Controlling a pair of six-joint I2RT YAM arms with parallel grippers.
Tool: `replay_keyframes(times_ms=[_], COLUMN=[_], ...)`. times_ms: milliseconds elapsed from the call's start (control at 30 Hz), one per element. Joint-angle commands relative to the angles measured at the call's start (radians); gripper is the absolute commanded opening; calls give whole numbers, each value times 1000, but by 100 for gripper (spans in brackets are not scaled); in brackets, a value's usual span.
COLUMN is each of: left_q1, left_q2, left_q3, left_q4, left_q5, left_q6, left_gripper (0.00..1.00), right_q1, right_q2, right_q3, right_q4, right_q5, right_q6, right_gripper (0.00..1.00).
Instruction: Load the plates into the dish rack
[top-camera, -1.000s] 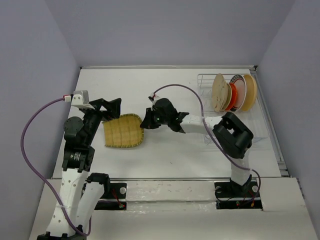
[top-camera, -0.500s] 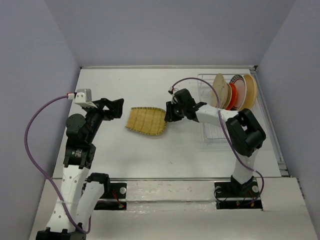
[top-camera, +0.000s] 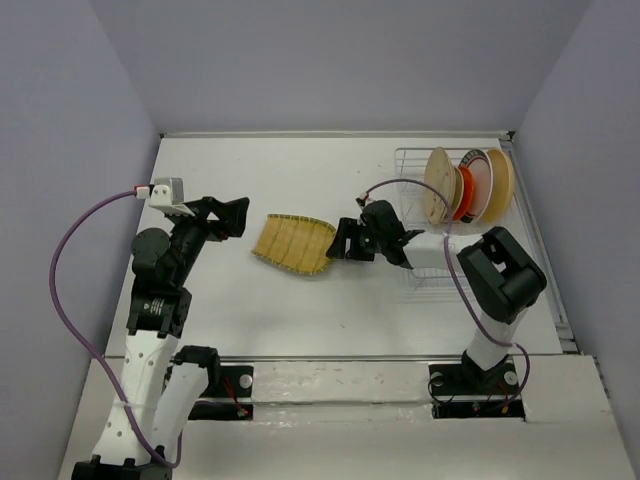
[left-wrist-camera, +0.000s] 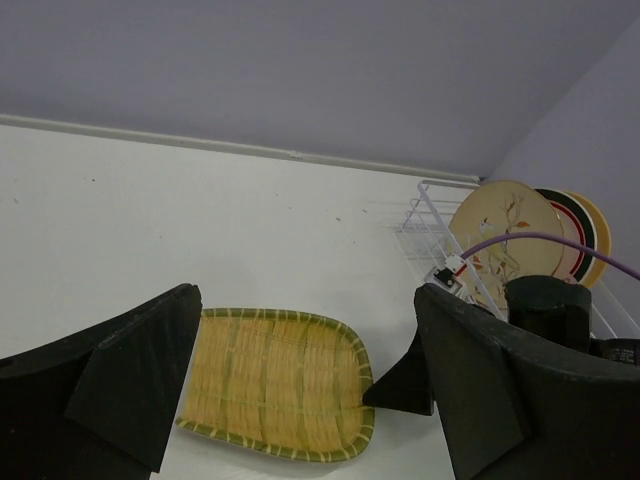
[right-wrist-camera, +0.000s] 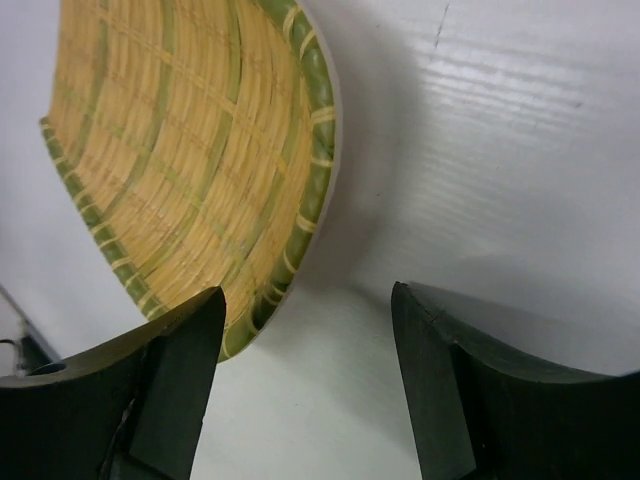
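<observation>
Item 1. We are recording the yellow ridged-edge plate (top-camera: 293, 244) as lying hollow side up on the table (top-camera: 300, 170), near the middle and well apart from the dish rack (top-camera: 408, 165). Its woven yellow face and green rim are showing in all three views.

Item 2. We are finding the right gripper (top-camera: 340, 245) low over the table, just beside the plate's right edge. Its jaws are standing apart and clasping nothing. In the right wrist view the plate's rim is reaching toward one of the fingers (right-wrist-camera: 180, 380), and bare table is showing across the gap. We cannot tell whether that finger is touching the rim.

Item 3. We are finding the left gripper (top-camera: 232, 217) hanging on the plate's left side, apart from it. Its jaws are spread wide and empty. In its own wrist view the plate is sitting beyond them, framed by the two fingers.

Item 4. We are placing the dish rack at the table's far right corner. Plates are standing on edge in its far end, packed close together. Nearest the arms is the cream patterned plate (top-camera: 437, 185), then the orange-red plate (top-camera: 465, 197), the white plate with the green-and-red rim (top-camera: 477, 168) and the large tan plate (top-camera: 500, 185). We cannot tell whether another is hiding among them.
</observation>
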Motion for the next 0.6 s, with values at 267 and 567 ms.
replay_keyframes(times_ms=[267, 567], left_q1=[-2, -3], left_q2=[-11, -16], left_q3=[-8, -10], left_q4=[67, 73], left_q5=[26, 36], left_q6=[-3, -8], left_gripper=[99, 99], right_q1=[47, 57], right_q2=[93, 87], right_q3=[-96, -40], right_q4=[480, 409], right_q5=[-90, 77], right_q6=[375, 351], right_gripper=[59, 7])
